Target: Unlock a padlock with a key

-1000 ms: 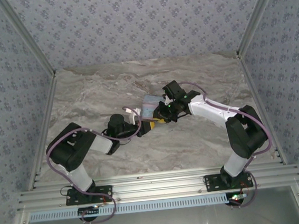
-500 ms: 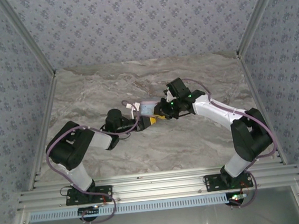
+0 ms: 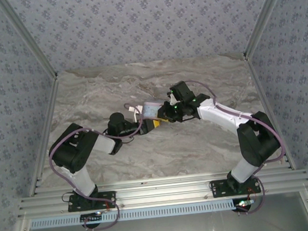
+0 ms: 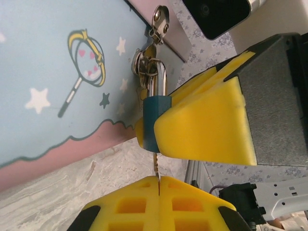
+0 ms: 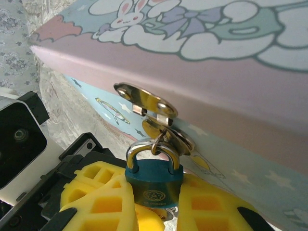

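From my screen the padlock [image 5: 154, 187] has a satiny teal body and shiny metal shackle, the tin [image 5: 231, 96] is smooth printed gloss, and the yellow finger pads [image 5: 103, 202] look like matt foam.

No words or numbers can be read. The padlock [image 5: 154, 185] has a small round stamp [image 5: 153, 196] low on its front, too tiny to make out. Above the padlock, the tin [image 5: 231, 91] has drawings, not letters: a bunny [image 5: 126, 12], a star [image 4: 38, 98] and a wand [image 4: 84, 57].

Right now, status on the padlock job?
Left gripper shut on key, blade at padlock underside. Right gripper clamps padlock, hanging on hasp of tin, shackle closed. Nothing in the way.
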`<action>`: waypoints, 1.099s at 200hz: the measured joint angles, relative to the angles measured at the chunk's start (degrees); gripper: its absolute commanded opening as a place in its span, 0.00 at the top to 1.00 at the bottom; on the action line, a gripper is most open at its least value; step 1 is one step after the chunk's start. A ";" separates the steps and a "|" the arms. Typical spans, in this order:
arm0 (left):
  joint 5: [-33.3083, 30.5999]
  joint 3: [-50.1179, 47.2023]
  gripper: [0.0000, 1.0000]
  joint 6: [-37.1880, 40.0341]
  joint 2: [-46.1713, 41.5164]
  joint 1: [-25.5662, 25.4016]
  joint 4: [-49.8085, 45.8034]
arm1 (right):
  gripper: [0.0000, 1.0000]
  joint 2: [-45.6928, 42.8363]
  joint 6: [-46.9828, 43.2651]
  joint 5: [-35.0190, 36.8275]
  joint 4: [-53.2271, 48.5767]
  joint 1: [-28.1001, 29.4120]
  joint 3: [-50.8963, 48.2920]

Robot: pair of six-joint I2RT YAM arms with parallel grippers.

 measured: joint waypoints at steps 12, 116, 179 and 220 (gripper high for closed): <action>0.00 -0.61 1.00 0.04 0.00 0.26 0.26 | 1.00 0.00 0.15 0.81 0.94 0.66 -0.55; -0.46 -7.41 1.00 6.56 2.49 0.24 3.58 | 1.00 0.00 5.27 9.18 8.37 7.56 -8.09; -2.64 -7.69 1.00 10.67 1.86 0.68 3.91 | 1.00 -0.13 7.96 9.22 12.07 8.04 -9.77; -5.05 -9.05 1.00 13.90 -1.53 0.66 1.64 | 1.00 -0.07 8.81 8.44 13.60 8.31 -9.73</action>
